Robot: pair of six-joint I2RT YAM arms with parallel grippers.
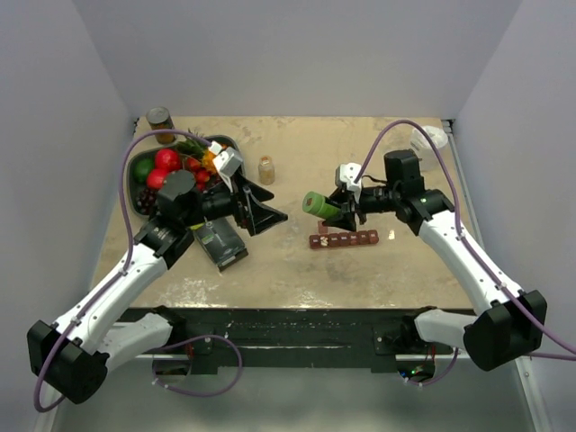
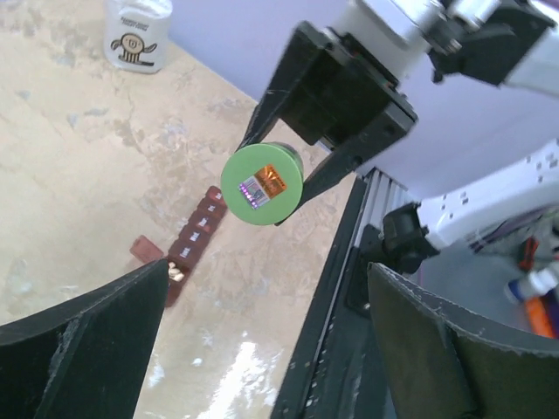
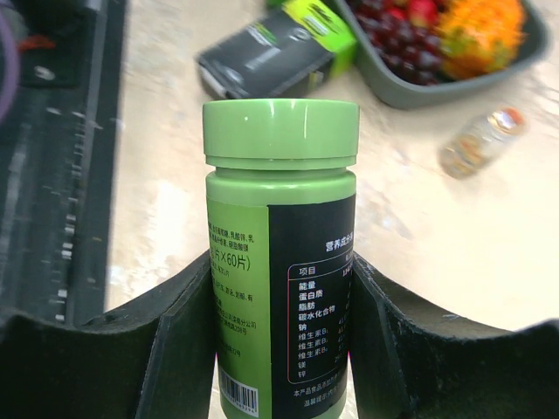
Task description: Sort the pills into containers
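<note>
Top external view: the table (image 1: 288, 270) carries all items but the green bottle.

1. Left gripper (image 1: 270, 205): jaws spread wide, nothing between them. It is aimed at the right gripper (image 1: 337, 208) and stands apart from it.
2. Fruit tray (image 1: 133, 184): behind the left gripper, beside its wrist.
3. Dark box (image 1: 220, 245): flat on the table, beneath the left gripper toward its base.
4. Green bottle (image 1: 315, 204): pinched around its body by the right gripper and held off the table, its cap pointing at the left gripper.
5. Containers (image 1: 345, 239): strip lying on the table just beneath the right gripper, clear of the bottle.
6. Small amber bottle (image 1: 265, 169): upright, beyond the left gripper's fingers.
7. Pale pieces (image 2: 175, 272): in the strip's second compartment from the end nearest the left gripper.
</note>
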